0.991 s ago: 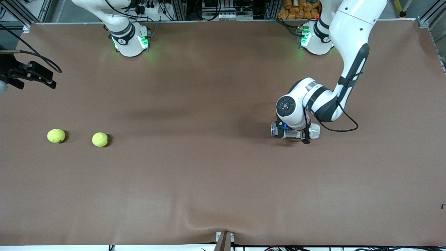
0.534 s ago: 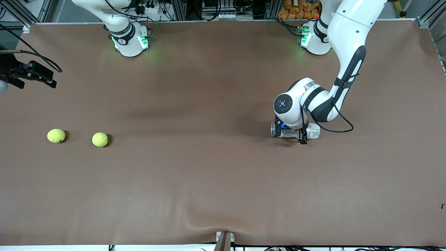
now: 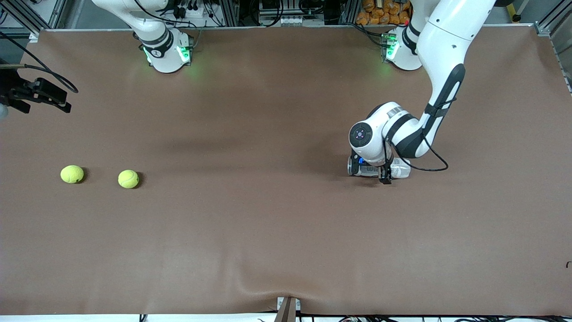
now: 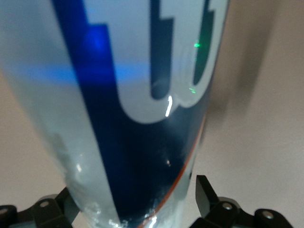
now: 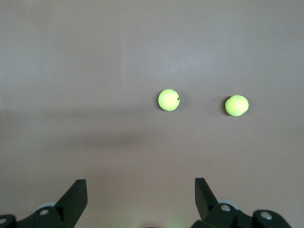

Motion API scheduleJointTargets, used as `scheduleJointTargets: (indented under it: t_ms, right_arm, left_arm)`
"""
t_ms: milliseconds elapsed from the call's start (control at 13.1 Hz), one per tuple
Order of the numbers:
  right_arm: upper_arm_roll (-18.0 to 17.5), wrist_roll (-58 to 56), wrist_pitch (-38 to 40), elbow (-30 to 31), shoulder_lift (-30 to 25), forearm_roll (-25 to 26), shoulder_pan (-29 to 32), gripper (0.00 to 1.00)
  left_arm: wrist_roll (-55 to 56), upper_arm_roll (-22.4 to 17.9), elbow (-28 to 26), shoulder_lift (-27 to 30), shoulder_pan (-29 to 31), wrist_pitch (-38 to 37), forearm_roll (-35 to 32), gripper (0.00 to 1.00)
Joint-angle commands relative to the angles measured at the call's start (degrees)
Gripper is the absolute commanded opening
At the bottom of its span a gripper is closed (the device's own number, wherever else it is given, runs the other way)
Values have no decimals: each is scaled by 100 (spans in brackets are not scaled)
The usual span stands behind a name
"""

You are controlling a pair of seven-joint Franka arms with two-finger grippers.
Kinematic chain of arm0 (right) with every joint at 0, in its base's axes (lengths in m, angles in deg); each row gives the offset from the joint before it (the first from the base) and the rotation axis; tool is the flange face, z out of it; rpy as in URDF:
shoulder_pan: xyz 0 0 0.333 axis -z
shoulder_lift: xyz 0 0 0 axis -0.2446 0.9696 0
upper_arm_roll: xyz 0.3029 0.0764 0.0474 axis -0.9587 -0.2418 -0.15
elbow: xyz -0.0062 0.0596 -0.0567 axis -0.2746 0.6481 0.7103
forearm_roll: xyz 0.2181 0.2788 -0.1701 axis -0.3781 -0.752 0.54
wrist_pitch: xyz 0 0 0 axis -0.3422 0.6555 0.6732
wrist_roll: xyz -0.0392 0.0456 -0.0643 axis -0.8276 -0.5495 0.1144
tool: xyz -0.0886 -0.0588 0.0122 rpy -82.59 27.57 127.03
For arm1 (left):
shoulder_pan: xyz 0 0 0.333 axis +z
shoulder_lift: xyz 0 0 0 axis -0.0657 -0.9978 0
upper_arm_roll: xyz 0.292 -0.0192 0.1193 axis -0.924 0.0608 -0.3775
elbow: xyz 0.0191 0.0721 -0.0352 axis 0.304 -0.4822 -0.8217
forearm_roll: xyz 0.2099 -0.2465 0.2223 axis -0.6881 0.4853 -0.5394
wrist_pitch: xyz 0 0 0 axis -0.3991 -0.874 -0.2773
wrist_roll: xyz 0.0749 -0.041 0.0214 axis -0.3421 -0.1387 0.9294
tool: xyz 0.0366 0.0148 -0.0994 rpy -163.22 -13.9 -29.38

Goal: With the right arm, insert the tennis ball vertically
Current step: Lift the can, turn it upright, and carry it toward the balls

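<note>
**My right gripper spread high above the balls**

My right gripper (image 5: 137,197) hangs with fingers wide apart above the right arm's end of the table (image 3: 268,232), empty. Two tennis balls (image 3: 128,179) (image 3: 72,174) lie side by side on the table below it. My left gripper (image 3: 373,172) straddles a lying clear can (image 3: 400,167), fingers either side, near the left arm's end.

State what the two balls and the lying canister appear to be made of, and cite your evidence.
Both tennis balls: probably felt, matte yellow-green with a faint seam. Canister under the left gripper: likely clear glossy plastic, showing sharp highlights and a blue printed label.
</note>
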Motion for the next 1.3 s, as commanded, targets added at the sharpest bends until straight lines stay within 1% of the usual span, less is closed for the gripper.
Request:
scheduleJointTargets:
  t_ms: [0, 76, 152, 305, 457, 610, 686, 915, 1067, 1143, 1220]
  right_arm:
    - [-83, -17, 24, 67, -111, -93, 137, 100]
    - [-83, -8, 24, 67, -111, -93, 128, 100]
    - [-83, -8, 24, 67, -111, -93, 128, 100]
    - [-83, -8, 41, 67, -111, -93, 137, 100]
    - [-83, -8, 41, 67, -111, -93, 137, 100]
    - [-83, -8, 32, 67, -111, -93, 128, 100]
    - [-83, -8, 41, 67, -111, -93, 137, 100]
    - [-83, -8, 41, 67, -111, -93, 137, 100]
    - [-83, -8, 32, 67, -111, -93, 137, 100]
    - [-83, -8, 32, 67, -111, -93, 128, 100]
    - [-83, -8, 32, 67, -111, -93, 128, 100]
  left_arm:
    - [31, -6, -9, -26, 10, 92, -142, 98]
    - [31, -6, 0, -26, 45, 92, -212, 89]
    - [31, 2, 0, -26, 62, 92, -273, 83]
    - [31, -6, 0, -26, 71, 92, -283, 79]
    - [31, -6, 26, -26, 80, 92, -283, 78]
    - [31, -6, 44, -26, 71, 92, -283, 70]
    - [31, -6, 44, -26, 80, 92, -283, 68]
    - [83, 2, 70, 0, 80, 92, -256, 69]
    - [320, 20, 245, 27, -7, 83, -178, 70]
    - [416, 81, 411, 18, -77, 83, -107, 70]
    - [522, 273, 543, 18, -95, 83, 67, 70]
